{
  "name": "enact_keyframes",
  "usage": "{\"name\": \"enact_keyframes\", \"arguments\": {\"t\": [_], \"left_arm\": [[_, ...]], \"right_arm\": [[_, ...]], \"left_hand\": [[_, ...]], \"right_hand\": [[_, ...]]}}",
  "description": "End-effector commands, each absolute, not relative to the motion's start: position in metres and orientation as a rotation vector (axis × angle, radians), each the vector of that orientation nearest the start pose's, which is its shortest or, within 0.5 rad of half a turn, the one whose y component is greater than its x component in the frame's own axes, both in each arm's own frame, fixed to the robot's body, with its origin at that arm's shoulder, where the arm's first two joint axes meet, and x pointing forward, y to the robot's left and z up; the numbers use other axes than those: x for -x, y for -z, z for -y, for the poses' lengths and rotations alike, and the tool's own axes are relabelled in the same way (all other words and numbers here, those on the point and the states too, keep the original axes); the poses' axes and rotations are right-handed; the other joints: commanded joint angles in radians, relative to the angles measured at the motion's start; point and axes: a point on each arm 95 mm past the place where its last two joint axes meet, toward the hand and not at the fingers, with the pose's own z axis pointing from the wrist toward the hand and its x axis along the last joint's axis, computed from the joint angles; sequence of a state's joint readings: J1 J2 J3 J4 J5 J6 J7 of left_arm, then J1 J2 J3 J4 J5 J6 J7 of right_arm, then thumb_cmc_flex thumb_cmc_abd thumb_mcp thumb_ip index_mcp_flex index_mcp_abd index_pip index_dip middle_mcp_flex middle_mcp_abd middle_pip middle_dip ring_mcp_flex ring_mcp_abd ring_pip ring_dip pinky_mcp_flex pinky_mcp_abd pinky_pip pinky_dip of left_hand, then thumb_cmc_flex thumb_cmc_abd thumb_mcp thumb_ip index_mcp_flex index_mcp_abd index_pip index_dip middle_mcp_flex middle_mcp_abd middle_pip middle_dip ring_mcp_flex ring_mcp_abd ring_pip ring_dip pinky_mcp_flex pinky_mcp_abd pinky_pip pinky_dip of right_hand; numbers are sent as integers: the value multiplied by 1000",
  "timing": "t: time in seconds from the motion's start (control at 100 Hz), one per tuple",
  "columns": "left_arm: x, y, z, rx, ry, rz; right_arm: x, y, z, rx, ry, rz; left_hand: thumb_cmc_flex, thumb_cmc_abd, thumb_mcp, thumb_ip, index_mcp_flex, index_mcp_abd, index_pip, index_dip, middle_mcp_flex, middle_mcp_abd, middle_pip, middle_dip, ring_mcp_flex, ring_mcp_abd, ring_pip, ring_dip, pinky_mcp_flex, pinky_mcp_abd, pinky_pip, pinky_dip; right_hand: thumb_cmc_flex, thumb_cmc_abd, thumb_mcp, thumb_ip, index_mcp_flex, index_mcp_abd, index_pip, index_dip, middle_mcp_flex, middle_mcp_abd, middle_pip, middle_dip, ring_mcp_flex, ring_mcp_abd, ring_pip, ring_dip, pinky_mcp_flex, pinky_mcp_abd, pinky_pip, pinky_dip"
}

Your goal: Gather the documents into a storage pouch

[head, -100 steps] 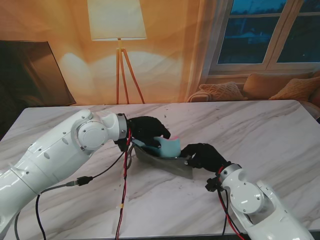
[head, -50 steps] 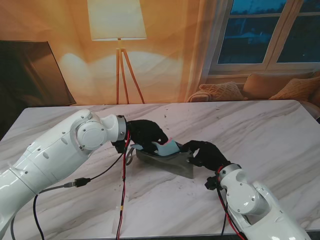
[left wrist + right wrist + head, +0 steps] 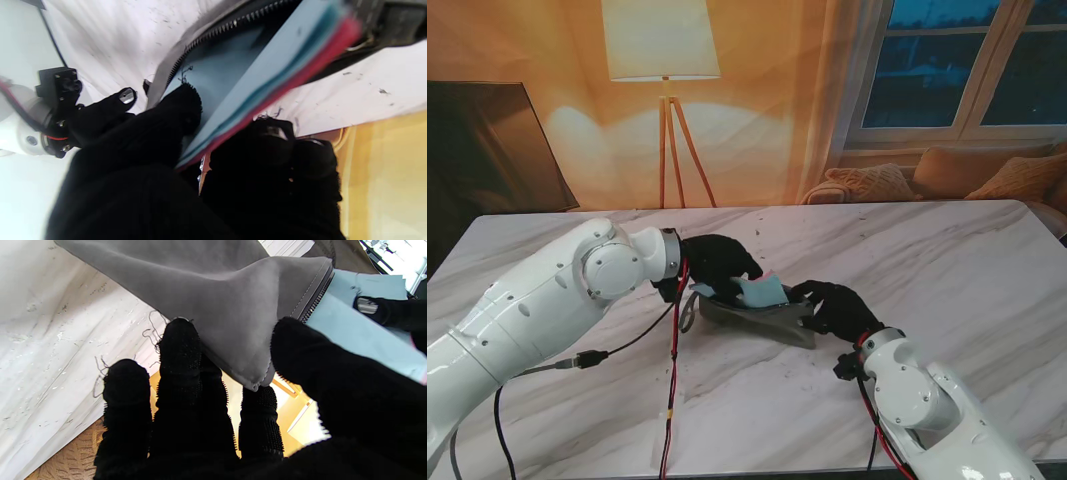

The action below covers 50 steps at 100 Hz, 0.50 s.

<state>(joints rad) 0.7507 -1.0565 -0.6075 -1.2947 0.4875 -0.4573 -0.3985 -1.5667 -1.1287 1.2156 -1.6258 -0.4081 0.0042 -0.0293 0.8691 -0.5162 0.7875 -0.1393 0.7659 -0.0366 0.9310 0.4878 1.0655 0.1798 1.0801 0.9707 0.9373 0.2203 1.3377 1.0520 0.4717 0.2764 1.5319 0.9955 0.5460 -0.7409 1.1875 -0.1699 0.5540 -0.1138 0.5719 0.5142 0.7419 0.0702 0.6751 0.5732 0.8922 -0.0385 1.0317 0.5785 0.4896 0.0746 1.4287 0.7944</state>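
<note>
Much of the action is buried under black gloves: the left hand (image 3: 717, 262) covers the near-left end of the grey pouch (image 3: 762, 322), and the right hand (image 3: 837, 308) hides its other end, though both ends still show in part from the stand's view. The left wrist picture is blurred toward its far edge, and the stack of documents (image 3: 263, 76) runs out of frame there — light blue sheets with a red one on the outer face, the count impossible to tell. What can be made out is that the left hand is closed on that stack, thumb on one face and fingers (image 3: 180, 106) on the other, with the lower part of the papers already between the zipper (image 3: 213, 36) lips. The right hand is closing on the pouch's corner, thumb on top beside the zip teeth, fingers (image 3: 180, 350) under the fabric, lifting that end off the marble table (image 3: 947, 260). The pouch lies between the two hands, its long axis running from the left hand across to the right hand, mouth turned up and away from me. The documents (image 3: 760, 291) stand tilted in it, their free edge poking up just beside the left fingertips.
</note>
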Motion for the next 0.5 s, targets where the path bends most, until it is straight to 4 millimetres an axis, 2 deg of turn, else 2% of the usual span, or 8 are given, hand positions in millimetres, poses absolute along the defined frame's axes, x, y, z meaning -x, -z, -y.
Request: {"name": "enact_keyframes", "arguments": {"t": [0.0,0.05,0.08,0.19,0.23,0.37,0.4,0.49], "left_arm": [[-505,222,116,774,1694,-2337],[-506,222,117,767,1699,-2325],[-506,221,118,766,1703,-2318],[-507,221,121,775,1708,-2325],[-507,221,122,781,1701,-2339],[-507,223,123,775,1656,-2387],[-508,223,124,784,1647,-2396],[-509,225,124,806,1631,-2412]], "right_arm": [[-400,319,-14,2181,2305,1414],[-400,318,-15,2177,2307,1405],[-400,318,-15,2176,2306,1396],[-399,318,-17,2179,2311,1345],[-399,318,-18,2181,2315,1330],[-399,317,-19,2184,2335,1293],[-400,317,-19,2186,2338,1287],[-400,317,-18,2194,2334,1269]], "left_hand": [[40,42,8,-4,24,-11,30,-17,-16,12,0,-21,-13,7,10,1,-4,-27,11,22],[34,40,12,-5,21,-3,24,-28,-15,15,5,-21,-10,9,18,2,-1,-24,14,22],[27,39,16,-6,20,4,19,-38,-14,13,8,-22,-8,7,21,2,0,-24,17,22],[28,36,23,-10,29,7,22,-47,-9,18,22,-20,0,7,37,4,7,-19,25,26],[32,39,23,-11,32,5,30,-44,-11,20,27,-18,0,5,43,6,6,-17,26,27],[32,43,31,8,18,-19,93,20,-3,17,74,10,28,-27,93,19,28,-25,52,41],[31,41,38,13,17,-17,103,37,-1,18,83,15,34,-31,104,21,33,-24,59,45],[28,38,48,21,15,-12,106,60,1,24,96,23,42,-32,121,24,40,-22,68,53]], "right_hand": [[57,-33,68,-50,94,48,52,19,84,7,28,38,63,1,52,-49,46,-6,49,-14],[112,-36,55,-81,141,49,69,18,135,14,20,52,96,8,57,-72,93,7,38,-39],[144,-35,44,-90,155,48,100,-26,163,20,6,65,114,11,63,-88,117,15,32,-70],[210,-22,18,-96,204,42,202,-86,237,35,-4,65,167,11,56,-108,177,27,18,-108],[224,-14,12,-92,215,36,267,-133,262,39,-6,64,186,10,52,-115,197,30,18,-126],[234,-3,6,-91,255,32,340,-157,308,46,5,51,237,1,39,-128,251,34,15,-149],[225,-5,5,-93,252,30,371,-183,309,49,7,47,242,0,32,-128,254,35,16,-162],[173,-24,2,-97,227,33,368,-193,282,48,1,47,230,5,29,-123,241,40,11,-168]]}}
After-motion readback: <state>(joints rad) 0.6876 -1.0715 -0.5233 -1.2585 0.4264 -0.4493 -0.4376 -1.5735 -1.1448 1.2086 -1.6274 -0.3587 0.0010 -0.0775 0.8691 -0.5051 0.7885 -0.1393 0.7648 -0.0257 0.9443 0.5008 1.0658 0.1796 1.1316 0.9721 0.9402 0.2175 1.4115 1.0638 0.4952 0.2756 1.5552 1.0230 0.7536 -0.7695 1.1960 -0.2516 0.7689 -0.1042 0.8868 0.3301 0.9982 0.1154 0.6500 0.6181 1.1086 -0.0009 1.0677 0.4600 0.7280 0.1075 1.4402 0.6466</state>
